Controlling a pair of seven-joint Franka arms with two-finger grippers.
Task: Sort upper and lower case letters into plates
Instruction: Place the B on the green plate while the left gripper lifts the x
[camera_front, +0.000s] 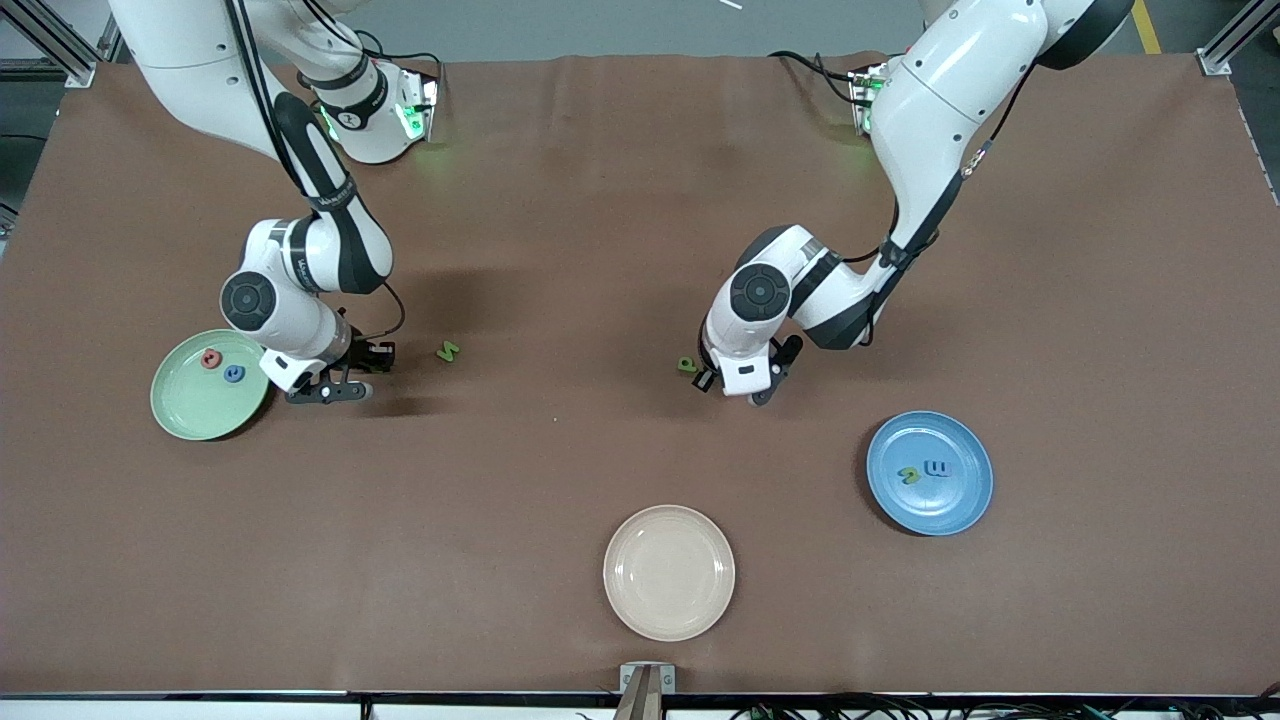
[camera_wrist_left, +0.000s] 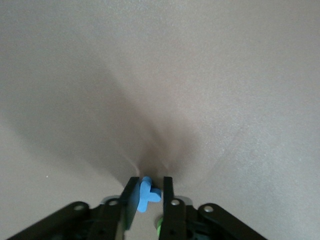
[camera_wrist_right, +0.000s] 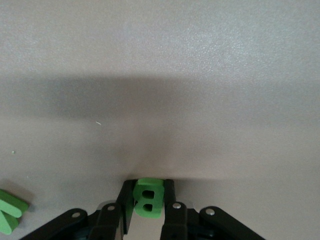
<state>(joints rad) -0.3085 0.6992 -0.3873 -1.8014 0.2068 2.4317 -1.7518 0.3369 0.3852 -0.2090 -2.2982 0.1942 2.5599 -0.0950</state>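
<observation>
My left gripper (camera_front: 738, 388) is low over the table and part open around a blue letter (camera_wrist_left: 148, 194). A green letter (camera_front: 687, 365) lies right beside it. My right gripper (camera_front: 330, 388) is low at the table next to the light green plate (camera_front: 180, 410), shut on a green letter B (camera_wrist_right: 148, 197). That plate holds a red letter (camera_front: 211, 358) and a blue letter (camera_front: 234, 373). The blue plate (camera_front: 960, 500) holds a green letter (camera_front: 909, 475) and a blue letter (camera_front: 940, 468). Another green letter (camera_front: 447, 351) lies on the table near the right gripper and also shows in the right wrist view (camera_wrist_right: 10, 212).
A cream plate (camera_front: 668, 571) sits near the front edge, midway along the table. Brown mat (camera_front: 560, 460) covers the table. Both arms' elbows hang over the table's farther half.
</observation>
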